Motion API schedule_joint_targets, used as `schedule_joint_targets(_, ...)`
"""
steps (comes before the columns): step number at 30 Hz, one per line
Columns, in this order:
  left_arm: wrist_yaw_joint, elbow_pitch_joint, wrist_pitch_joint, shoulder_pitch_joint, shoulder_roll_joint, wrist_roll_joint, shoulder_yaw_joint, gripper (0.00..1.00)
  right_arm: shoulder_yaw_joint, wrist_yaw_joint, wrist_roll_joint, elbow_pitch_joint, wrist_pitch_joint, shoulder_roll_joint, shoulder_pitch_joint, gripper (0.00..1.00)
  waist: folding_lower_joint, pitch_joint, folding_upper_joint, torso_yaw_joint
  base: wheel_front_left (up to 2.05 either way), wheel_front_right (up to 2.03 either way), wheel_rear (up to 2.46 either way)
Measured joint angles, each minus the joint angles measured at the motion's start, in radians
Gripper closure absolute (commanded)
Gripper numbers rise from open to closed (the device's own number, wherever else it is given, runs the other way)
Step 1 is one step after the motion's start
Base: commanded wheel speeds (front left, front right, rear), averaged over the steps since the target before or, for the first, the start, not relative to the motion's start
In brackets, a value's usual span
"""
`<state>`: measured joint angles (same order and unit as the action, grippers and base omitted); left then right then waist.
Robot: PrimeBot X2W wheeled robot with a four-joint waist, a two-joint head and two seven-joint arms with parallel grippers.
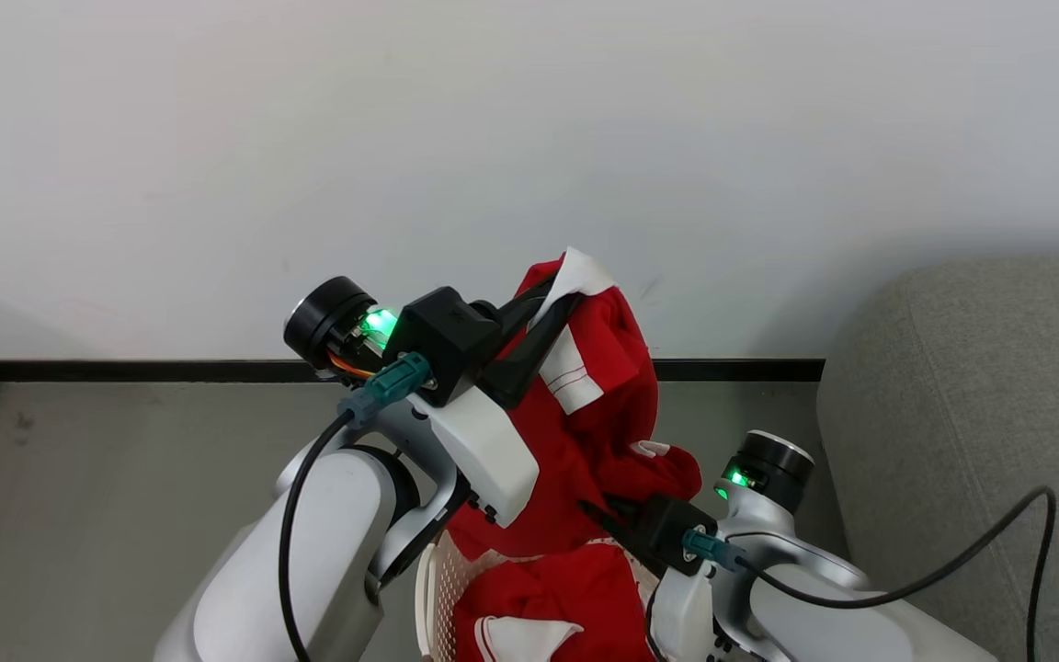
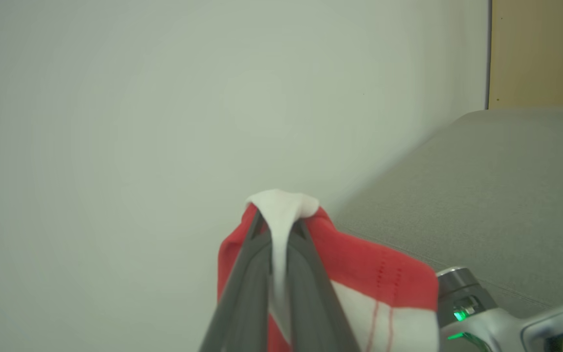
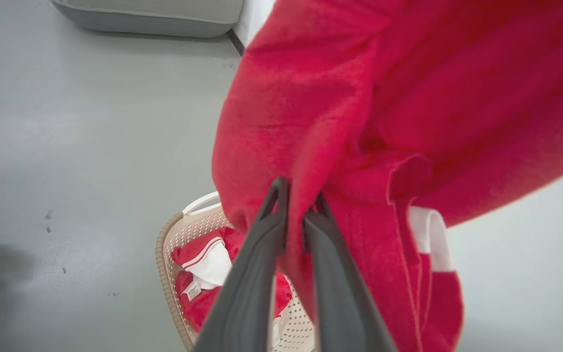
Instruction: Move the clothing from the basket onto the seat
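**Left end effector (image 1: 555, 300) and right end effector (image 1: 605, 511) sharing one red garment (image 1: 608, 405)**

The left finger pair is pinched tight on cloth at a white-trimmed edge and the right is still closing on a lower red fold. The garment hangs above the basket (image 1: 431, 577), with the grey seat (image 1: 952, 395) to its right. More clothing (image 1: 575, 588) lies in the basket. The knit looks light, limp and grippy and will likely drape and trail, so trim or bunched folds are the best holds. The basket is perforated plastic and the seat is coarse weave.

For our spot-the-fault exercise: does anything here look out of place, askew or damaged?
Nothing stands out. The red garment hangs bunched between the left gripper and right gripper above the laundry basket, not yet on the sofa.
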<state>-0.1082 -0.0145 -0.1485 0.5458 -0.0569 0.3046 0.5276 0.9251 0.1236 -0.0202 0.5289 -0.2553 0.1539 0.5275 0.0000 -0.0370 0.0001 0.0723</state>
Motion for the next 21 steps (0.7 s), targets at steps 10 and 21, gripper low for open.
schedule_joint_targets(10, 0.033, 0.030, 0.005, -0.042, 0.001, 0.014, -0.033, 1.00, -0.086, 0.000, -0.068, -0.024, 0.000, 0.007, -0.003, 1.00, 0.0000, 0.006, 0.0000, -0.013, 0.00, 0.00, 0.00)
schedule_joint_targets(21, 0.067, 0.088, 0.055, -0.121, 0.001, 0.038, -0.068, 0.80, -0.387, 0.000, -0.116, -0.196, 0.000, 0.067, -0.117, 1.00, 0.0000, 0.006, 0.0000, -0.064, 0.00, 0.00, 0.00)
